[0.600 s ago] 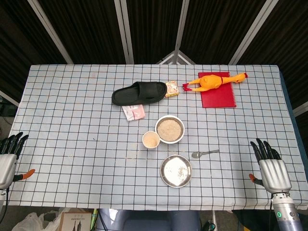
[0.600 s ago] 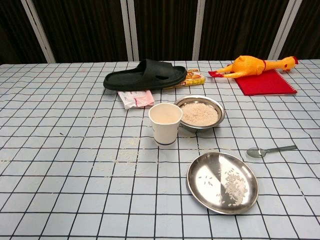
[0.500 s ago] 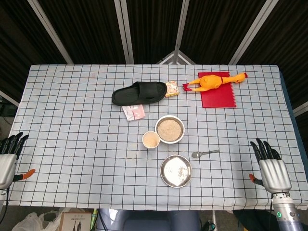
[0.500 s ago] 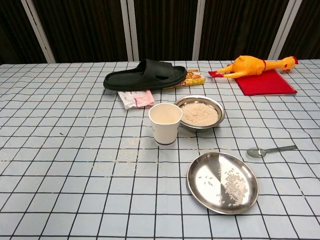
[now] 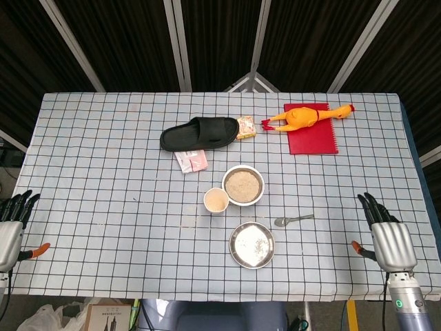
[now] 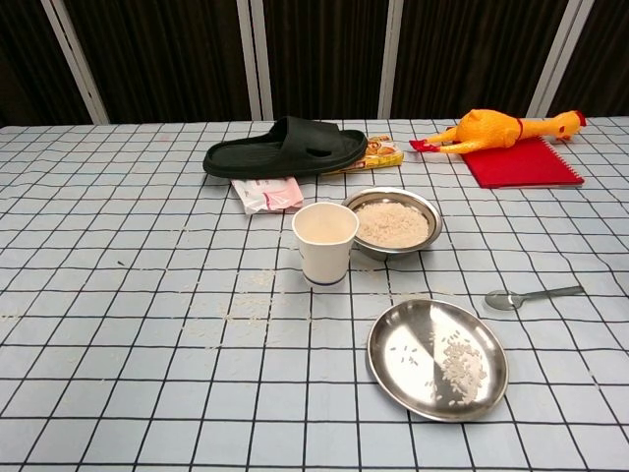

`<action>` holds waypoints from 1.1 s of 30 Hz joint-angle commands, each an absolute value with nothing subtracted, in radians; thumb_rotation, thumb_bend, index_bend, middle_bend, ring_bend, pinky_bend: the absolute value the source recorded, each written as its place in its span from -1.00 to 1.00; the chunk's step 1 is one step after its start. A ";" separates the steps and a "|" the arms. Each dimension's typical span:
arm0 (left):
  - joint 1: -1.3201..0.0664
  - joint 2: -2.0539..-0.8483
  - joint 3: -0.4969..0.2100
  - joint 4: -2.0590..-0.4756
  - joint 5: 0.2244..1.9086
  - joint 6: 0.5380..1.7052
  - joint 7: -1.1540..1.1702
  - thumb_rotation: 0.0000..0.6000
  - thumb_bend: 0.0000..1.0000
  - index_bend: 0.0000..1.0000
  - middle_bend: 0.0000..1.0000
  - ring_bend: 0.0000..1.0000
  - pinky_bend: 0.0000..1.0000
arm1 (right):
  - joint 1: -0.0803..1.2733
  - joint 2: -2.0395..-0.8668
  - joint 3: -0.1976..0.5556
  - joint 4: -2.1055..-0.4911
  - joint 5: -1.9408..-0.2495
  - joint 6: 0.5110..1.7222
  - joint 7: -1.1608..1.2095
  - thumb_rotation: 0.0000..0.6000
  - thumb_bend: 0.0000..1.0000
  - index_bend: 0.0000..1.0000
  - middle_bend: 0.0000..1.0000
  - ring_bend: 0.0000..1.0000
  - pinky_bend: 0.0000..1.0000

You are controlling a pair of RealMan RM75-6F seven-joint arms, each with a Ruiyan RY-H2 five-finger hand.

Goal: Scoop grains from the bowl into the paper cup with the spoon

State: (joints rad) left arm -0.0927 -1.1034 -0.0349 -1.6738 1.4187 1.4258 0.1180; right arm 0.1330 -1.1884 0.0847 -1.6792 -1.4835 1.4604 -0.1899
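A metal bowl of grains [image 5: 243, 185] [image 6: 392, 221] sits mid-table, with a white paper cup [image 5: 216, 201] [image 6: 325, 243] just to its front left. The metal spoon [image 5: 293, 220] [image 6: 532, 295] lies flat on the cloth to the right of them, untouched. My right hand [image 5: 388, 234] hovers at the table's right front edge, fingers apart, well right of the spoon. Far from everything, my left hand [image 5: 11, 227] is at the left front edge, fingers spread and empty. Neither hand shows in the chest view.
A shallow metal plate [image 5: 251, 244] [image 6: 436, 358] with a few grains lies in front of the cup. Behind stand a black slipper [image 5: 200, 132], a pink packet [image 5: 191, 161], a snack pack [image 5: 246, 127], and a rubber chicken [image 5: 308, 116] on a red notebook [image 5: 311, 134]. Loose grains dot the cloth.
My right hand has shifted slightly forward and up along the right edge. Nothing else moved.
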 commanded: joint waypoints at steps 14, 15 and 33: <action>-0.093 -1.098 -0.034 -1.676 1.423 1.425 0.101 1.00 -1.00 -1.00 -1.00 -1.00 -1.00 | 0.316 -1.294 0.143 -1.624 -1.353 1.189 -0.308 1.00 -0.43 -0.23 0.64 0.94 1.00; -0.093 -1.098 -0.035 -1.676 1.421 1.425 0.100 1.00 -1.00 -1.00 -1.00 -1.00 -1.00 | 0.325 -1.307 0.144 -1.616 -1.344 1.180 -0.328 1.00 -0.42 -0.22 0.64 0.94 1.00; -0.097 -1.092 -0.032 -1.677 1.420 1.412 0.093 1.00 -1.00 -1.00 -1.00 -1.00 -1.00 | 0.410 -1.484 0.147 -1.461 -1.206 1.099 -0.513 1.00 -0.30 -0.02 0.65 0.94 1.00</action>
State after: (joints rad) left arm -0.0967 -1.0919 -0.0325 -1.6767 1.4197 1.4121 0.0927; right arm 0.4066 -1.4763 0.1478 -1.4701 -1.2145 1.1045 -0.5101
